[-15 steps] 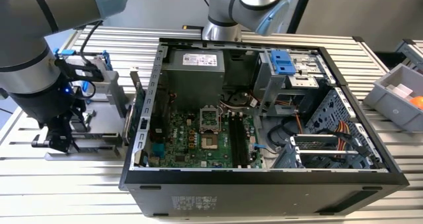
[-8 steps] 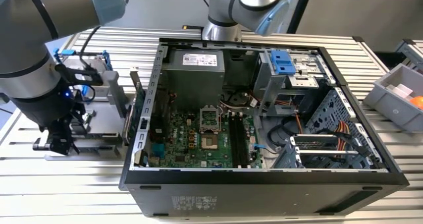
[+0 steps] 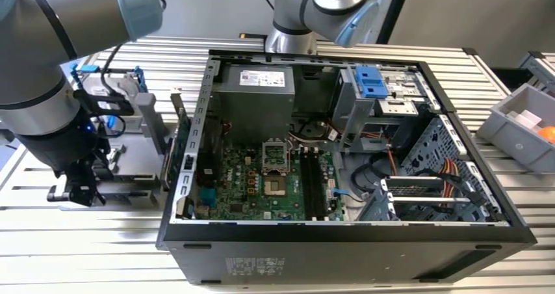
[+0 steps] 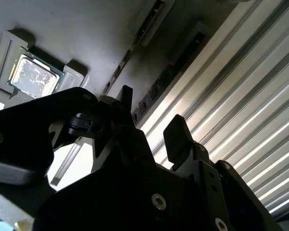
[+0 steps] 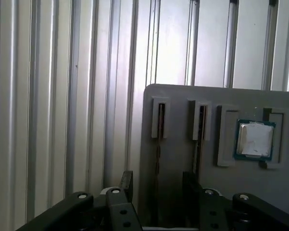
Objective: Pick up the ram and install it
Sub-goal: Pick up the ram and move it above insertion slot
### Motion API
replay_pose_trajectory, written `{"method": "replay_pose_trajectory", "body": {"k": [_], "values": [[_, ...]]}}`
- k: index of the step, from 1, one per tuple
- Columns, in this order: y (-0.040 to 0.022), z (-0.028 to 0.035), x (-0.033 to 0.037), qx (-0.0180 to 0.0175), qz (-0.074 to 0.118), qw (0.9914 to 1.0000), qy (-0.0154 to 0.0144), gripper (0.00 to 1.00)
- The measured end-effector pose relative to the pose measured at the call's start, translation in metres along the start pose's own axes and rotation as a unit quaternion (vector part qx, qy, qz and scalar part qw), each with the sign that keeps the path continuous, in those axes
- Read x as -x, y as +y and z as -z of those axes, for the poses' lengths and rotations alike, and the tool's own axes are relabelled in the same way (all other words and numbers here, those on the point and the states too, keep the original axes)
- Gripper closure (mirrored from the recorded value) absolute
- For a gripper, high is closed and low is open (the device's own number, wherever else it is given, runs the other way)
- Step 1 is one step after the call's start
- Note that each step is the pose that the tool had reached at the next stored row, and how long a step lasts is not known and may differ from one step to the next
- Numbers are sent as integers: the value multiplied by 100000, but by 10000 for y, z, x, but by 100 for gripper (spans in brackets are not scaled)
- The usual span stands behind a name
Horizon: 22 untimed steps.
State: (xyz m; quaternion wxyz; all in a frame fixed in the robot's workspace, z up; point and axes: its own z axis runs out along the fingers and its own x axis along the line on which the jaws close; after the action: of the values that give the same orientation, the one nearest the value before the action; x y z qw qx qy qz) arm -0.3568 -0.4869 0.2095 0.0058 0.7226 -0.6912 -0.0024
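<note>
Grey holder plate (image 5: 178, 98) was where it all sat, at about 9 o'clock from the open computer case (image 3: 347, 248) in the exterior view, with the gripper (image 3: 77, 191) over it. It looked like the pick-up step, nothing grabbed yet: the fingers (image 5: 127, 182) were spread apart and empty. The ram (image 5: 160, 124) stood on edge in its slot, lined up with the gap between them in the first wrist view, not touching as far as I could tell. I'd say a clean grab needed the fingers down either side of that thin edge — squarely.
</note>
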Motion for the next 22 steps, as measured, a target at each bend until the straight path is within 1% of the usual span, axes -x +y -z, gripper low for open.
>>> {"method": "replay_pose_trajectory", "body": {"k": [3, 4, 5, 8, 22], "values": [[0, -33, -1, -129, 3, 100000, -1, 0], [1, -130, 0, -403, 1, 99999, 14, 0], [1, -156, 0, -408, 4, 99999, 13, 0], [3, -189, 0, -409, 2, 99999, 14, 0], [3, -190, 1, -394, -2, 99999, 276, 0]]}}
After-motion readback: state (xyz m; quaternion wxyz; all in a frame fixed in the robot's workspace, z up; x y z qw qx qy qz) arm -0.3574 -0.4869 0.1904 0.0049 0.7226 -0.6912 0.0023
